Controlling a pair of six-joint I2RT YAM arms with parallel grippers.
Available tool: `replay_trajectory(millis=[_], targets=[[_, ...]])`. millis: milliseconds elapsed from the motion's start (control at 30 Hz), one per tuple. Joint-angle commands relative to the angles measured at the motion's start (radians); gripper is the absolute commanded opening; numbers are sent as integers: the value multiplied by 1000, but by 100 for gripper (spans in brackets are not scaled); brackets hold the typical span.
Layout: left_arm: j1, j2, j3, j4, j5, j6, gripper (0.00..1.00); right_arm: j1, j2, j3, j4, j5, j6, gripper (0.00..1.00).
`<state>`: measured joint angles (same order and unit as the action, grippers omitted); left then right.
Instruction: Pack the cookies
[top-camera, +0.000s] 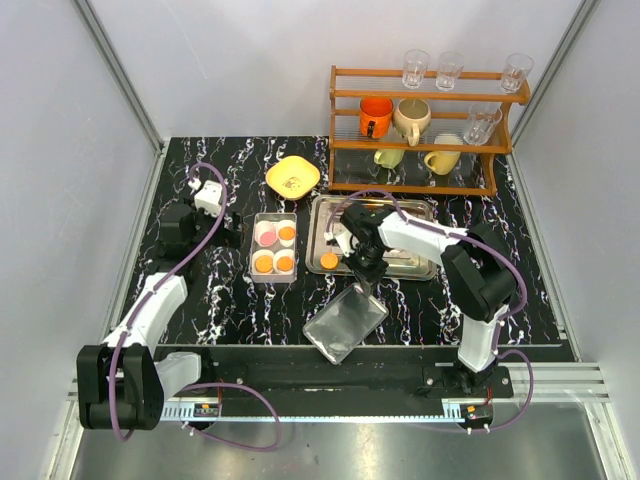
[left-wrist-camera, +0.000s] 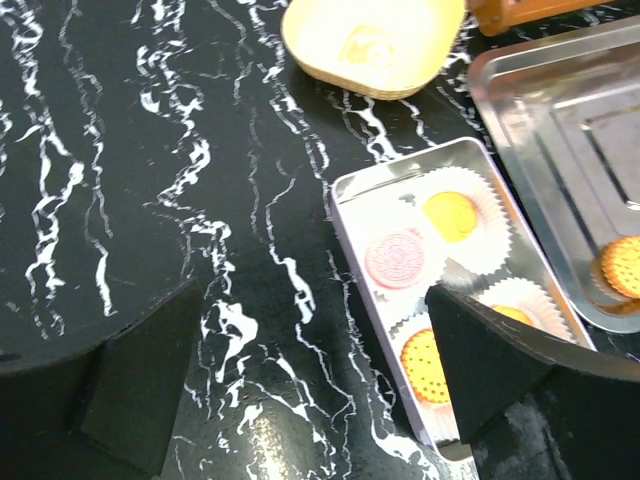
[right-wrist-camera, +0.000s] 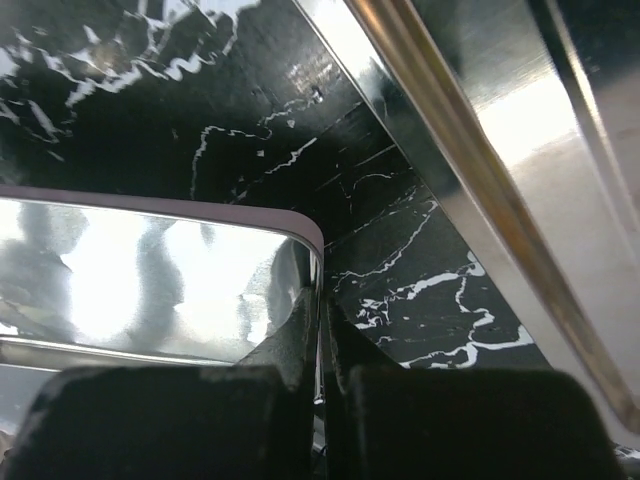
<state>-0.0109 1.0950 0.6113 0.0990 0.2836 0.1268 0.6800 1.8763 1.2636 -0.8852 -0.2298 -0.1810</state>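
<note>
An open tin box (top-camera: 250, 247) holds four white paper cups with cookies: one pink cookie (top-camera: 265, 232) and three orange ones (top-camera: 287, 234). In the left wrist view the pink cookie (left-wrist-camera: 397, 258) and orange cookies (left-wrist-camera: 450, 215) show in the tin (left-wrist-camera: 345, 215). Another orange cookie (top-camera: 329, 260) lies on the metal tray (top-camera: 420, 268), and it also shows in the left wrist view (left-wrist-camera: 625, 265). My left gripper (left-wrist-camera: 310, 330) is open and empty, just left of the tin. My right gripper (right-wrist-camera: 322, 330) is shut on the rim of the shiny tin lid (right-wrist-camera: 150, 270), held tilted near the tray's front (top-camera: 345, 322).
A yellow bowl (top-camera: 293, 177) sits behind the tin. A wooden rack (top-camera: 425, 95) with mugs and glasses stands at the back right. The tray's rim (right-wrist-camera: 480, 180) runs close behind my right gripper.
</note>
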Motion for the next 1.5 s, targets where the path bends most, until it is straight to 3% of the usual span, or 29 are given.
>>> replay_trajectory(millis=[0, 300, 433, 633, 933, 1267, 1467], targets=[[6, -44, 10, 22, 190, 30, 99, 10, -83, 111, -73, -31, -20, 0], [6, -83, 103, -154, 512, 76, 99, 12, -150, 283, -61, 105, -12, 0], [5, -54, 166, -263, 705, 82, 99, 10, -174, 298, 47, 174, -15, 0], [-7, 2, 241, -341, 862, 70, 99, 10, -192, 286, 196, 217, -29, 0], [-141, 95, 323, -469, 780, 146, 99, 10, -246, 217, 417, 271, -61, 0], [-159, 189, 400, -470, 795, 120, 99, 10, -365, 74, 601, 224, -118, 0], [-159, 241, 446, -467, 887, 82, 99, 10, -433, -38, 698, 184, -152, 0]])
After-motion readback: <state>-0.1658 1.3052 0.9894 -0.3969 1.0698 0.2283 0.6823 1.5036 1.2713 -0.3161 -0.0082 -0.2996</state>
